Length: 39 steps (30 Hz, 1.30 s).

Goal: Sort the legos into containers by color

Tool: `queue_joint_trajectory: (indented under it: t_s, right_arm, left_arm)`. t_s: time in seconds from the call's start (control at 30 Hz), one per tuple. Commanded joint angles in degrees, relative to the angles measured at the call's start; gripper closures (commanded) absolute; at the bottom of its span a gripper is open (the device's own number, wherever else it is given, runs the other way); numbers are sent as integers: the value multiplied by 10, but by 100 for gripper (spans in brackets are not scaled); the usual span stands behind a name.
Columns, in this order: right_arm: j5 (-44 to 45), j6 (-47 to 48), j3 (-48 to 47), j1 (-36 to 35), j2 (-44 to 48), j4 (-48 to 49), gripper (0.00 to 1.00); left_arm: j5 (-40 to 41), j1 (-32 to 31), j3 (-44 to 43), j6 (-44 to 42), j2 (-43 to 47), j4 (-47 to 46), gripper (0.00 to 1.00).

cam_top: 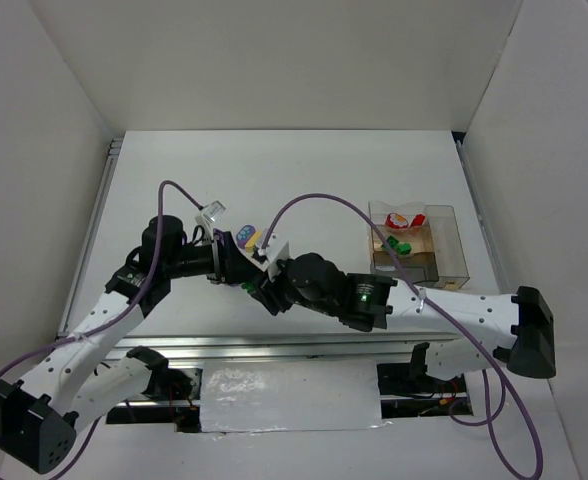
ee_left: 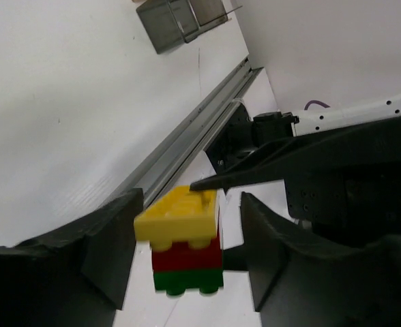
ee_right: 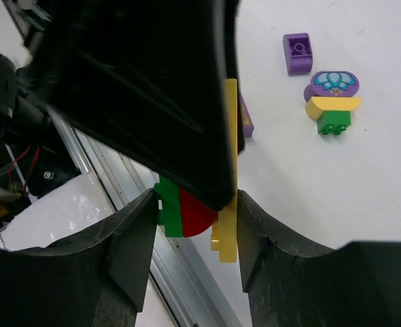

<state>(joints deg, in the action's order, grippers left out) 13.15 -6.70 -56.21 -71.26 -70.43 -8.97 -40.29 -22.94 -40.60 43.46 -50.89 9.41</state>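
A small stack of legos, yellow on red on green (ee_left: 185, 245), hangs well above the table near its front edge. My right gripper (ee_right: 195, 199) is shut on it end to end, one finger on the green brick (ee_right: 168, 211) and the other on the yellow plate (ee_right: 228, 170). My left gripper (ee_left: 190, 199) is open around the same stack; its left finger touches the stack and a gap shows on the other side. From above, both grippers (cam_top: 236, 265) (cam_top: 266, 283) meet left of centre. The containers (cam_top: 419, 245) stand at the right and hold red and green bricks.
Loose on the table lie a purple brick (ee_right: 297, 53), a purple piece (ee_right: 245, 120) and a second stack (ee_right: 332, 102) with a flower-print top over yellow and green. The metal rail (ee_left: 180, 146) runs along the table's front edge, close to the grippers. White walls enclose the sides.
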Motion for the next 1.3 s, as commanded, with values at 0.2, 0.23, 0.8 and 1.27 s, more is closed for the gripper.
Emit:
queue_joint_trajectory:
  t_s: [0.2,0.23,0.8,1.27]
  right_arm:
    - [24,31,-22,-19,-13,32,86]
    - [24,26,-10,-19,-9,42,82]
    - [-55,-215,230,21,194,349,0]
    - [-132,-374,240,21,72,695,14]
  left_arm:
    - [-29,-10,-7,-6,15,-54,86]
    - [-33,-10,-4,0,30,-60,100]
    - [181,-10,-3,23,192,-44,100]
    - [132,-11,123,145,294,-342,100]
